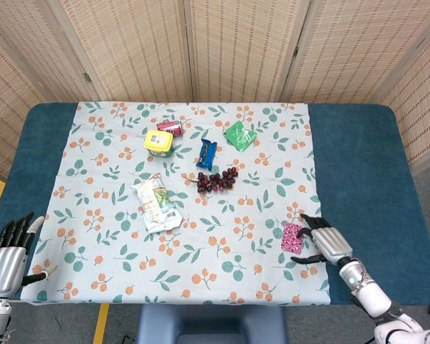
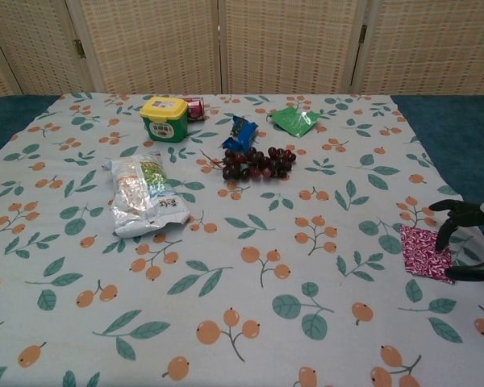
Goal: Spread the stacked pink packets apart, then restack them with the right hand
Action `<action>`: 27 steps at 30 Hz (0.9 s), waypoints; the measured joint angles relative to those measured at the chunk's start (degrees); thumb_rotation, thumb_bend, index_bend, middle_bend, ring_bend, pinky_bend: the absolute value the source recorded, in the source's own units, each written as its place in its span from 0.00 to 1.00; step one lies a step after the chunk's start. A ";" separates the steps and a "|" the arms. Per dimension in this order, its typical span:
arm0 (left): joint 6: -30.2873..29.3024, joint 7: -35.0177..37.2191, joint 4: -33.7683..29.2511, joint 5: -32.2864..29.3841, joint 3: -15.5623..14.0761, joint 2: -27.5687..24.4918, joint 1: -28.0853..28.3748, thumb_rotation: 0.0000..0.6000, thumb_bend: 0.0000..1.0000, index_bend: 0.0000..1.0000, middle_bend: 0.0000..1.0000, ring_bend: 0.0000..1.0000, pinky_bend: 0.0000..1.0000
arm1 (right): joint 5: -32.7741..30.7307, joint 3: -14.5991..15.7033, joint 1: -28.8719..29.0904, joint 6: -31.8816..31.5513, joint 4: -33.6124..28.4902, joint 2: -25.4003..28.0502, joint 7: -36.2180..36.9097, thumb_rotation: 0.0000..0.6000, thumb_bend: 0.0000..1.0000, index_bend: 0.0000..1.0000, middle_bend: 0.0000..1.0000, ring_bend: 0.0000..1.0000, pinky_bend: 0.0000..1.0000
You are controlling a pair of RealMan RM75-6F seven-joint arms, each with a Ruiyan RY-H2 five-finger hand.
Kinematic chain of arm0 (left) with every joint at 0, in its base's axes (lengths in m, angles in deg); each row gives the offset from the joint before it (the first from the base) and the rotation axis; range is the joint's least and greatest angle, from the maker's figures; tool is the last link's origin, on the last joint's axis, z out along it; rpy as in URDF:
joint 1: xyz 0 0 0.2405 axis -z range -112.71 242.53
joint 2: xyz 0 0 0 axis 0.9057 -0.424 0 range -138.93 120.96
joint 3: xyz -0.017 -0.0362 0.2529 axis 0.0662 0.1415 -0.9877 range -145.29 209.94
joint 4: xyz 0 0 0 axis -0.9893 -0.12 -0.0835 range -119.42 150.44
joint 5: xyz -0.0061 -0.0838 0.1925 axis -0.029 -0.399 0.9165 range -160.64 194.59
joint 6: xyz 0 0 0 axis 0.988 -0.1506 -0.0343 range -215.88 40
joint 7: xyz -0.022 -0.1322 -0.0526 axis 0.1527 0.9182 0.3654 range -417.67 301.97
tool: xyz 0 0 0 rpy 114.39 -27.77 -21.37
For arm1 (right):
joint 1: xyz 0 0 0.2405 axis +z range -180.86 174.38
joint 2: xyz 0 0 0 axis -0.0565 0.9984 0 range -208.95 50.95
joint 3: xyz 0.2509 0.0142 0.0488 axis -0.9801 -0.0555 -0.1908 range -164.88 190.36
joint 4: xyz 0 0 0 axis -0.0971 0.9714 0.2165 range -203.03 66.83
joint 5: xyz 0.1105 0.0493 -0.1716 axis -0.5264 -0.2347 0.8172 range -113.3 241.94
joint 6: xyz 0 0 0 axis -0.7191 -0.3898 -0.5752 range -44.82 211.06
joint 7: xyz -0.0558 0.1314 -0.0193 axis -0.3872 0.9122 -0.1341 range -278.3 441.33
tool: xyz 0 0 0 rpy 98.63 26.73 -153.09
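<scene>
Just at the right hand's [image 1: 328, 241] spread fingertips lie the stacked pink patterned packets [image 1: 293, 237], flat near the floral tablecloth's [image 1: 115, 236] right edge; no writing is legible on them. Bare cloth stretches leftward. Far left, the left hand [image 1: 9, 259] rests empty, fingers apart, at the table's corner.

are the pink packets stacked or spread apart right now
Stacked, as far as shows: one pink pile lies flat beside the right hand, with no separate packet visible.
</scene>
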 measured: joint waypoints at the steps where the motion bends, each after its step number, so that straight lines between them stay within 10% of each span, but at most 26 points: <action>1: 0.00 0.07 0.07 -0.02 0.00 0.03 -0.02 1.00 0.19 0.01 0.00 0.03 0.00 | -0.07 -0.07 0.20 0.14 0.22 -0.25 -0.18 0.39 0.08 0.33 0.02 0.00 0.00; 27: -0.58 0.40 0.86 -0.25 -0.13 0.19 -0.67 1.00 0.19 0.01 0.00 0.03 0.00 | -0.03 -2.47 5.34 0.90 -2.65 -3.97 -5.88 0.39 0.08 0.33 0.02 0.00 0.00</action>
